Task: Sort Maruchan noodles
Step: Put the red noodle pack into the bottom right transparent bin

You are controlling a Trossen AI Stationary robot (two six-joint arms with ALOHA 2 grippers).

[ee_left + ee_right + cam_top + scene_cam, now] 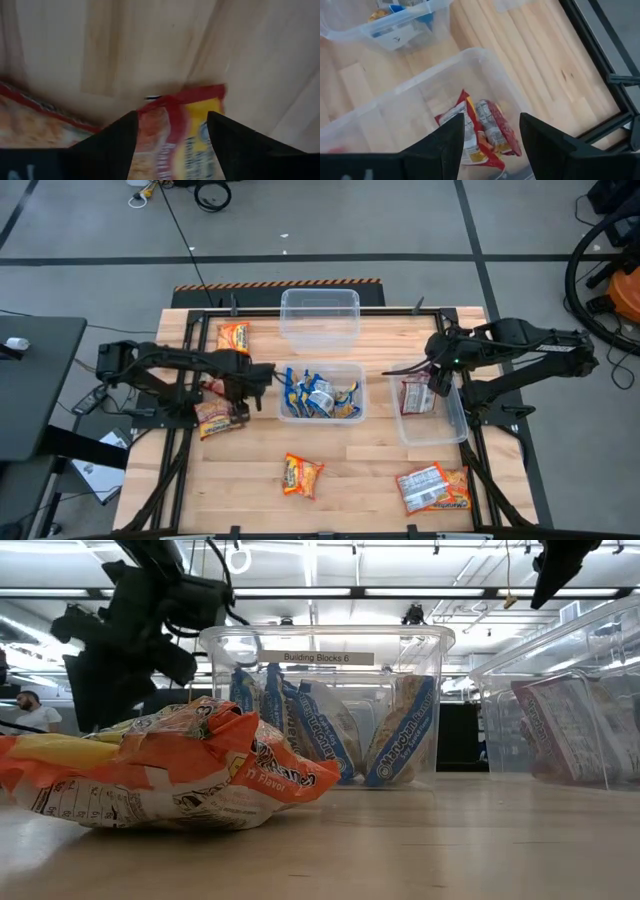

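Between the open left claw (172,137), an orange packet (175,135).

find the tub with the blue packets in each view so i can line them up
High view: the blue-packet tub sits mid-table, between the arms.
Low view: centre, behind the orange packet, labelled "Building Blocks 6".
Left wrist view: not in it.
Right wrist view: only a corner at the top left.
Shared landmark: the tub holding red packets, beside it under the right pincer.
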